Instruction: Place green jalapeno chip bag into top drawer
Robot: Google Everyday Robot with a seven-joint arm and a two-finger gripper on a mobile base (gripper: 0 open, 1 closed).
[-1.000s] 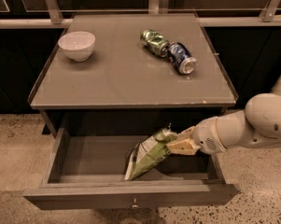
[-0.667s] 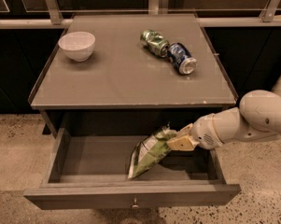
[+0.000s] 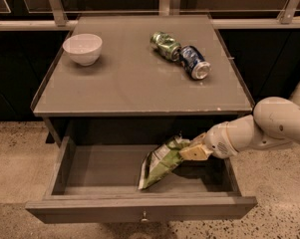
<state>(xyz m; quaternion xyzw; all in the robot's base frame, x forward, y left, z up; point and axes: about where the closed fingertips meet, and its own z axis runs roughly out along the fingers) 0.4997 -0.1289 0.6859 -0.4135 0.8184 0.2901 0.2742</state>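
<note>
The top drawer (image 3: 99, 171) is pulled open under the table, its round knob at the front centre. The green jalapeno chip bag (image 3: 160, 164) stands tilted inside the drawer, right of centre. Its lower end rests on the drawer floor near the front wall and its upper end points up and to the right. My gripper (image 3: 192, 151) reaches in from the right over the drawer's right part. It is slightly open around the bag's upper end.
On the grey table top (image 3: 129, 78) stand a white bowl (image 3: 82, 48) at the back left, a crushed green can (image 3: 165, 45) and a blue can (image 3: 195, 62) at the back right. My white arm (image 3: 269, 126) crosses the table's right front corner. The floor is speckled.
My arm has shifted slightly. The bag has stayed almost in place in the drawer, its upper end still between my gripper's fingers.
</note>
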